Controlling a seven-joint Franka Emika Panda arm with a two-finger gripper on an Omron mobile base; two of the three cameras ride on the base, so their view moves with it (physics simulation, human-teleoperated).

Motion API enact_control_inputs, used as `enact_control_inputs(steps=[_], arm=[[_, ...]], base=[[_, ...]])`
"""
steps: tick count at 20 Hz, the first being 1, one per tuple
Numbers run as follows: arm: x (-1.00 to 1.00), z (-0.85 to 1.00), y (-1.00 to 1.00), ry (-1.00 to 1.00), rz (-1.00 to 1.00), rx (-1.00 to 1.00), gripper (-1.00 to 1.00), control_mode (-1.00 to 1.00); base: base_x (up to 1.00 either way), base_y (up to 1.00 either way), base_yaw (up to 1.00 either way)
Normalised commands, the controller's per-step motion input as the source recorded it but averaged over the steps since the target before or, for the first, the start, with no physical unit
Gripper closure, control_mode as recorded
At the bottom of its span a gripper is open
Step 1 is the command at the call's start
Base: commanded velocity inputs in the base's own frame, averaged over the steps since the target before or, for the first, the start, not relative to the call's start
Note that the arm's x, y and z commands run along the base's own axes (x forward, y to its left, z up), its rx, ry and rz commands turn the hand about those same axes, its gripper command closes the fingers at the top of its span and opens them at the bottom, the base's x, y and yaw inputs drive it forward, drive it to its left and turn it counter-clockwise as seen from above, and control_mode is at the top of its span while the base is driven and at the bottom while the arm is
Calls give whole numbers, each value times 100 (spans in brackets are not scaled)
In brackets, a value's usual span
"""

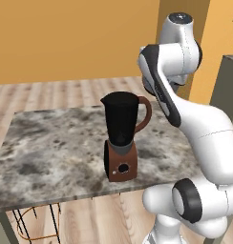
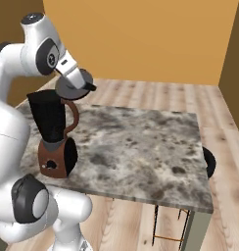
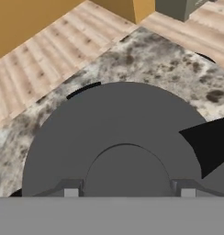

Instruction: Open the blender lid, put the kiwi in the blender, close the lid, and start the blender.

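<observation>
Blender lid (image 3: 118, 137) is sitting right in front of the hand camera, its raised central knob (image 3: 127, 170) lying between the two fingertips (image 3: 71, 192), so the hand (image 3: 129, 193) is gripping the lid by the knob, jaws partly closed on it. From the right base view the lid (image 2: 72, 89) is hanging in the air, clearly tilted, just above and slightly right of the jar's open top, its small side tab pointing right; hand (image 2: 75, 81) is coming down on it from the upper left. Blender (image 1: 121, 136) is standing upright near the counter's front edge, black jar uncovered, reddish-brown handle on the right in the left base view, round black dial on the base facing front. Marbled counter (image 2: 141, 147) is carrying the blender at its near-left corner in the right base view. Wooden floor is running around it, orange walls behind. Dark round stool seat (image 2: 209, 162) is poking out past the counter's right edge. Wire-frame legs are showing under the counter.
</observation>
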Motion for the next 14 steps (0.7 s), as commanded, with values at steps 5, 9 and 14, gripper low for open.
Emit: enact_control_inputs(steps=[5,9,14], arm=[[-19,0,55,13,0,0,100,-100],[-6,0,64,16,0,0,100,-100],[0,0,58,15,1,0,100,-100]], base=[[0,0,0],[0,0,0],[0,0,0]])
